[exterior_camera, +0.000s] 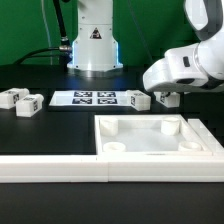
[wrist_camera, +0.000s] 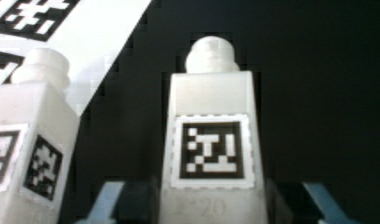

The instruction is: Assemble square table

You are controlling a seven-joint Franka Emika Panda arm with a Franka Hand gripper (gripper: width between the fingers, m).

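Observation:
The white square table top (exterior_camera: 200,140) lies flat with its rim and round corner sockets up, near the front on the exterior view's right. My gripper (exterior_camera: 166,97) is low over a short white tagged leg (exterior_camera: 170,99) lying behind the top. In the wrist view this leg (wrist_camera: 213,130) lies between my fingers (wrist_camera: 112,200), with a dark finger pad against each side. The gripper (wrist_camera: 217,205) is closed on it, gripping it. A second leg (exterior_camera: 135,99) lies just beside it and also shows in the wrist view (wrist_camera: 30,120).
Two more legs (exterior_camera: 20,100) lie at the exterior view's left. The marker board (exterior_camera: 85,98) lies between them and my gripper; its corner shows in the wrist view (wrist_camera: 36,18). A long white fence bar (exterior_camera: 60,168) runs along the front edge. The arm's base (exterior_camera: 95,45) stands behind.

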